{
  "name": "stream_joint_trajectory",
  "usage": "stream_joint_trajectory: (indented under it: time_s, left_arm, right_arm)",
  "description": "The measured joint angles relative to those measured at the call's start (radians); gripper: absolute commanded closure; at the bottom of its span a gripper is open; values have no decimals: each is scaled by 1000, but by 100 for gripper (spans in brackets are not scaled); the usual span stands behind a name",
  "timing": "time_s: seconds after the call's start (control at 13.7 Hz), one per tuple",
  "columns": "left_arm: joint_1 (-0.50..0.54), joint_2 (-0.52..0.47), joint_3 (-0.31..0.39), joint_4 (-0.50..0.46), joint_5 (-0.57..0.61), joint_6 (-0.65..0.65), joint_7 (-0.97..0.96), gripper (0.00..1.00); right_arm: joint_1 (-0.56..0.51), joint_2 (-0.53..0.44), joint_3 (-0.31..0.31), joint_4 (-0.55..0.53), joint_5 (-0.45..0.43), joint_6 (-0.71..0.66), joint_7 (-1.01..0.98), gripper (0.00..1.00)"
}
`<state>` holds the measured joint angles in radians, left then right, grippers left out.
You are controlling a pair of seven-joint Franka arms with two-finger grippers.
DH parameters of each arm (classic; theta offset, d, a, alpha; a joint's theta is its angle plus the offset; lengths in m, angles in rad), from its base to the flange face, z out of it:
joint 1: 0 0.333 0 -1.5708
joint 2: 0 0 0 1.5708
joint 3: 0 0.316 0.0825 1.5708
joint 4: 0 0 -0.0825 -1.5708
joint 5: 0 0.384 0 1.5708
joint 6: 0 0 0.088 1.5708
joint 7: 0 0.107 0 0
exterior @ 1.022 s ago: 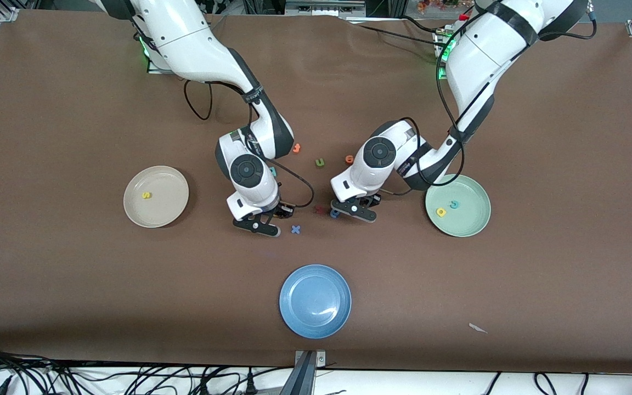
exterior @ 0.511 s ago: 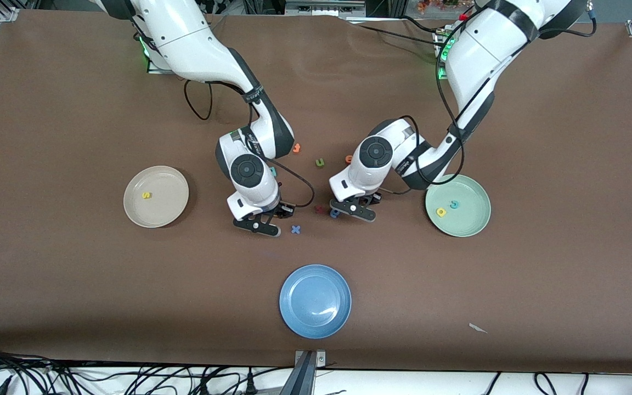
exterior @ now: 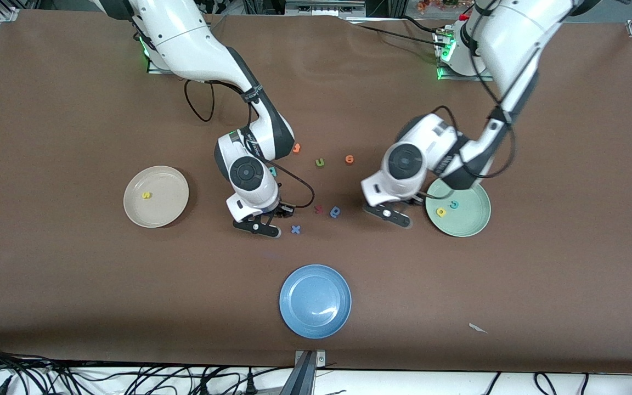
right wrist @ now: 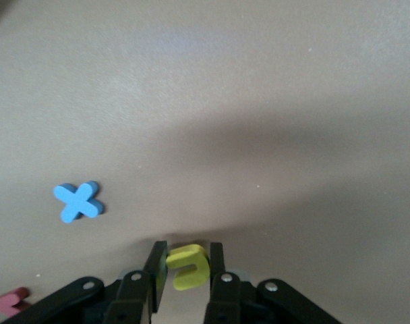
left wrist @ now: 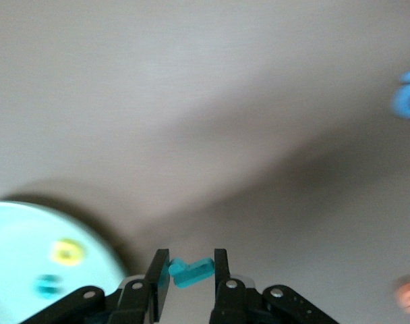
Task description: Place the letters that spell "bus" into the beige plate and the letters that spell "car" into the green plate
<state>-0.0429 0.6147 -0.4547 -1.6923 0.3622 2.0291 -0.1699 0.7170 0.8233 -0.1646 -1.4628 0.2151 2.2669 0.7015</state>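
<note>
I am a pair of white robot arms working over a brown table, sorting small foam letters into plates.

My left gripper (left wrist: 189,273) is clamped on a small teal foam letter "r" (left wrist: 190,271), pinched flat between its two fingers. It hangs over the bare table just beside the round pale green plate (exterior: 472,224), which lies toward the left arm's end of the table. That plate already holds a yellow round "a" (exterior: 441,212) and a teal "c" (exterior: 453,204), so I judge this "r" is the last letter for "car".

My right gripper (right wrist: 185,268) is pinched on a small yellow foam "s" (right wrist: 188,266), low over the middle of the table, close to a blue foam "x" (exterior: 295,229). The round cream-beige plate (exterior: 168,211) sits well apart, toward the right arm's end, with what looks like a yellow "u" (exterior: 146,195) in it. The "s" belongs there, I judge. A bit of teal letter (exterior: 273,171) shows beside my right wrist; it may be the "b", though it is too hidden to tell.

Left loose on the table are a dark blue bowl-and-stem letter (exterior: 336,212), a green "u" (exterior: 320,162), an orange "e" (exterior: 349,159) and a blue plate (exterior: 294,321).
</note>
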Motion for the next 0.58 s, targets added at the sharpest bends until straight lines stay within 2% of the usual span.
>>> stream_joint_trajectory:
  time_s: [0.22, 0.44, 0.58]
  left_arm:
    - [169, -6, -1, -48, 0, 3, 197, 83]
    - [264, -6, -42, -112, -4, 8, 258, 72]
    - [315, -6, -109, -146, -5, 8, 257, 28]
  right_arm:
    - [-31, -3, -4, 14, 0, -46, -73, 78]
    - [-70, -30, -51, 18, 1, -153, -220, 78]
    - [-77, -72, -105, -6, 2, -208, -325, 78]
